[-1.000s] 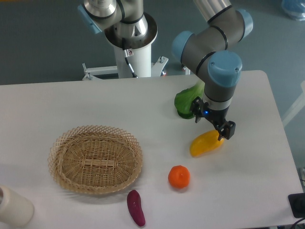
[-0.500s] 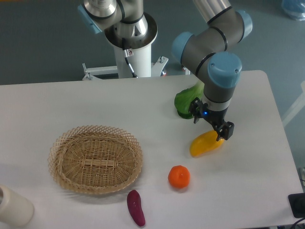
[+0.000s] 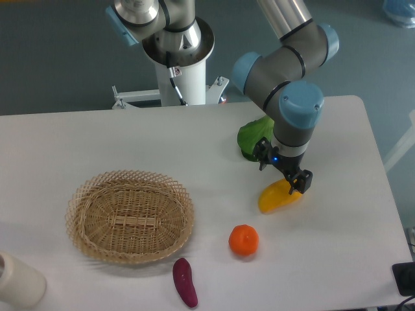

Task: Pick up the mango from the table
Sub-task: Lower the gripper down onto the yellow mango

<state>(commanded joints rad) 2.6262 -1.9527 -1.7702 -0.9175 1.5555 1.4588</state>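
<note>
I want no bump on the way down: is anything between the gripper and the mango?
Nothing visible. The gripper hangs right over the mango's upper end, with no object between them. The green leafy vegetable sits just behind the gripper, and the orange lies nearer the front edge.

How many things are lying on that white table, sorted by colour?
Yellow: 1, the mango
Orange: 1, the round fruit
Green: 1, the leafy vegetable
Purple: 1, the eggplant-like piece
Tan: 1, the wicker basket
Cream: 1, the cylinder at the left corner
Total: 6 on the table
</note>
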